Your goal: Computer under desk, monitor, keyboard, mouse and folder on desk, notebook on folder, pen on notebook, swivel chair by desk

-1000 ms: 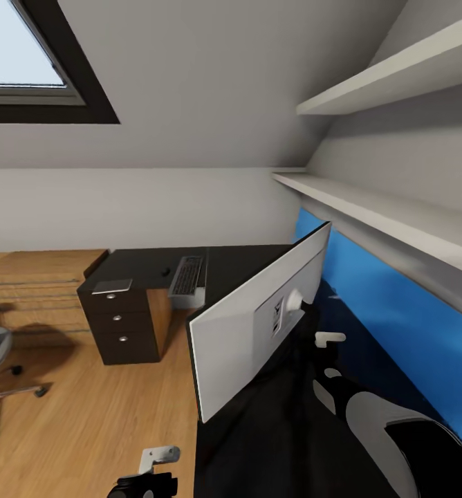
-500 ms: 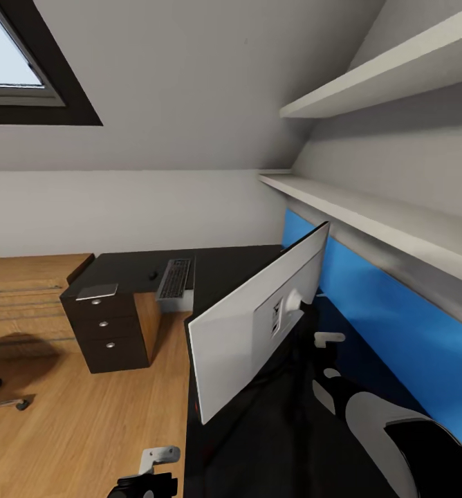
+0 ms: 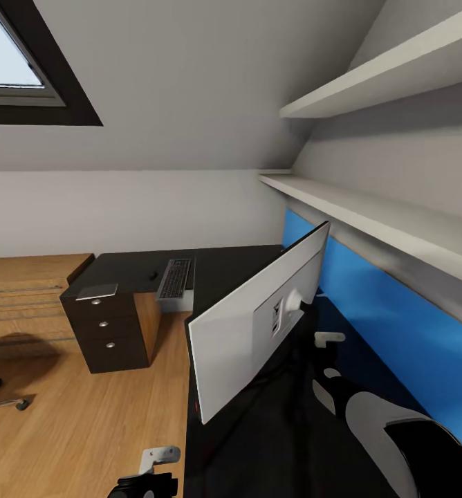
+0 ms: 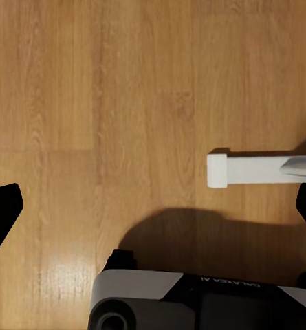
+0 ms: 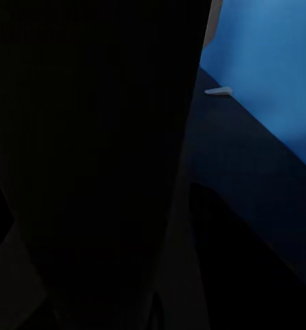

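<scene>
Right gripper holds the tilted monitor (image 3: 259, 321) over the black desk. Nothing moved lately. Left fingers (image 4: 3, 213) spread wide, empty; right fingers cannot be judged.

Monitor (image 3: 259, 315) held by right gripper over desk (image 3: 272, 429), tilted, back face showing, back panel (image 3: 390, 325) running along desk's right edge. Keyboard (image 3: 175, 278) lying on cabinet desk (image 3: 131, 266) at far left, overhanging its near edge; mouse (image 3: 153, 275) sitting just left of keyboard. Notebook (image 3: 97, 291) resting at cabinet desk's near left corner, above drawers (image 3: 106, 332). Shelves (image 3: 369, 200) hanging above back panel.
</scene>
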